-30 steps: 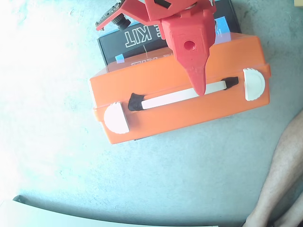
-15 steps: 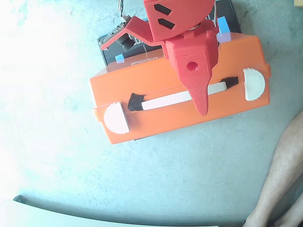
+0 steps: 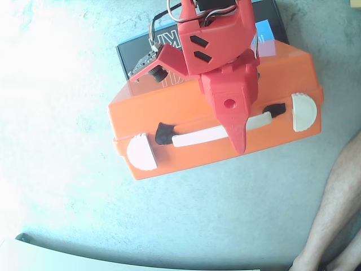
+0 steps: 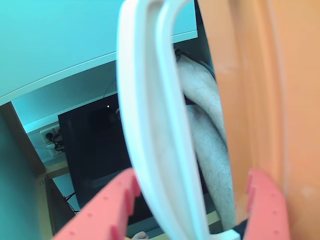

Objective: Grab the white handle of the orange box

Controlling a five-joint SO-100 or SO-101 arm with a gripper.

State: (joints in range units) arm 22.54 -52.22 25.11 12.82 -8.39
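Note:
The orange box [image 3: 186, 107] lies on the pale floor in the fixed view, its front face with two white half-round latches turned toward the camera. The white handle [image 3: 203, 134] runs along that face between black pivot pieces. My red gripper [image 3: 240, 144] reaches down over the box and crosses the handle's right part. In the wrist view the white handle [image 4: 150, 120] passes between my two red fingers [image 4: 120, 200], swung clear of the orange box [image 4: 250, 75] wall. The gripper [image 4: 194, 175] is open around it, with a gap on the right side.
A black flat box with white lettering [image 3: 138, 53] lies behind the orange box, partly under the arm. A person's bare leg [image 3: 333, 209] is at the lower right. A pale board edge [image 3: 113, 259] crosses the bottom left.
The gripper has come further down across the handle, its tip now past the bar. The orange box has shifted slightly, its left end sitting lower in the fixed view.

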